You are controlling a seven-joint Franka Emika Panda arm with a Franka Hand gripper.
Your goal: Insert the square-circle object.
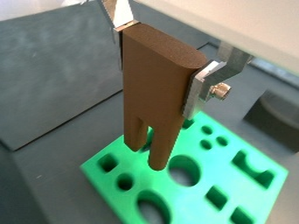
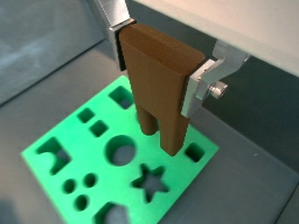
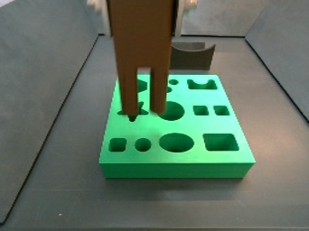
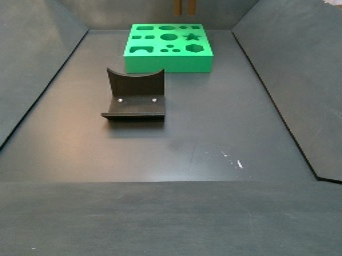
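My gripper is shut on the top of the square-circle object, a tall brown block with two long prongs, and holds it upright; both wrist views show this. The silver fingers clamp its two narrow sides. The prongs hang over the green board, with their tips clearly above its top face near the star hole and the large round hole. In a side view the block reaches out of the top of the frame. The tips do not touch the board.
The dark grey block with a curved notch stands on the dark floor, apart from the green board; it also shows behind the board. Grey walls slope up on both sides of the floor.
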